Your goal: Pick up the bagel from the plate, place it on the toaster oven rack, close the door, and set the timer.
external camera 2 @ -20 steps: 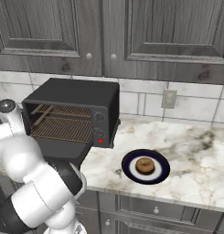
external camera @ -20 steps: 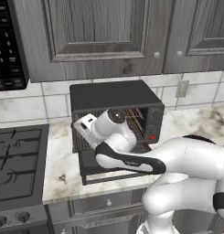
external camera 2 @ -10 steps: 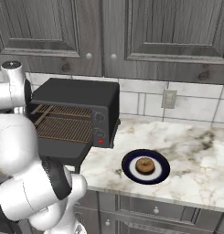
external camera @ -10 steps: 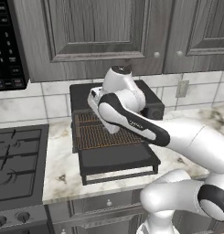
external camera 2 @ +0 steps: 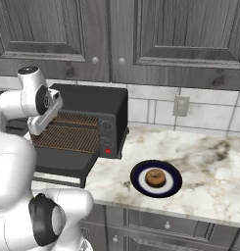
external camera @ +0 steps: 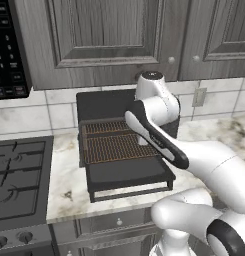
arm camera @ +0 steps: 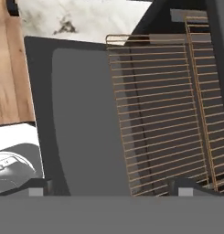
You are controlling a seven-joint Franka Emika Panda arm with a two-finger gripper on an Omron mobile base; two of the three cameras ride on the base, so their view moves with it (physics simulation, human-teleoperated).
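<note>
Left base view: oven (external camera: 106, 107) stands on the marble tabletop (external camera: 64, 182), door (external camera: 129, 172) dropped flat, copper rack (external camera: 116, 146) drawn partly out over it and bare. The arm arches above the oven's right side, wrist over the cavity. Right base view: bagel (external camera 2: 155, 178) sits centred on the plate (external camera 2: 141, 182), on the tabletop right of the oven and well apart from the arm. Red light on the control strip (external camera 2: 108, 135). Hand view: looks down on rack and door glass; the pincer (arm camera: 111, 186) shows its two tips far apart at the bottom, spread wide, holding nothing. Judgement: oven is open and ready, so the pick-up is the step in hand; next move calls for swinging right to above the plate and descending to straddle the bagel.
</note>
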